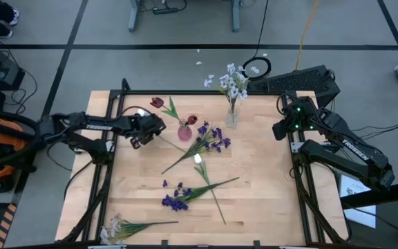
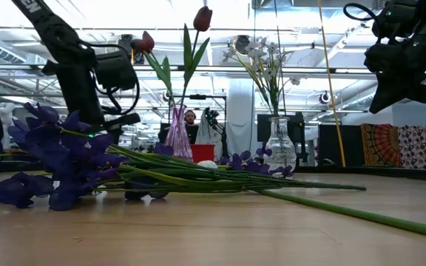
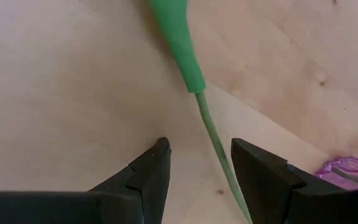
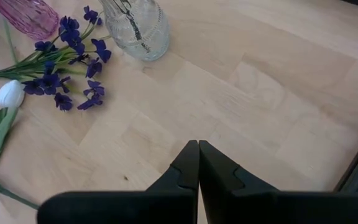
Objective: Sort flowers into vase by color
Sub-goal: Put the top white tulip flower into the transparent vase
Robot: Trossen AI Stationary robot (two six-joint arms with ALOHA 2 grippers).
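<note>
A thin green flower stem [image 3: 216,140] lies on the wooden worktop [image 1: 268,180], running lengthwise through the open jaws of the left gripper [image 3: 197,171]; the right gripper [image 4: 198,163], closed, is parked farther off.

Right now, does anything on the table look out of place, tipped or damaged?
Nothing tipped or broken. The pink vase and clear vase stand upright. Unsorted flowers lie flat on the table: purple clusters, a white tulip and a white spray. The open left gripper straddles a green stem.

Grey floor [image 1: 185,28] with dark lines; patterned hangings [image 2: 405,146]; bright ceiling lights.
</note>
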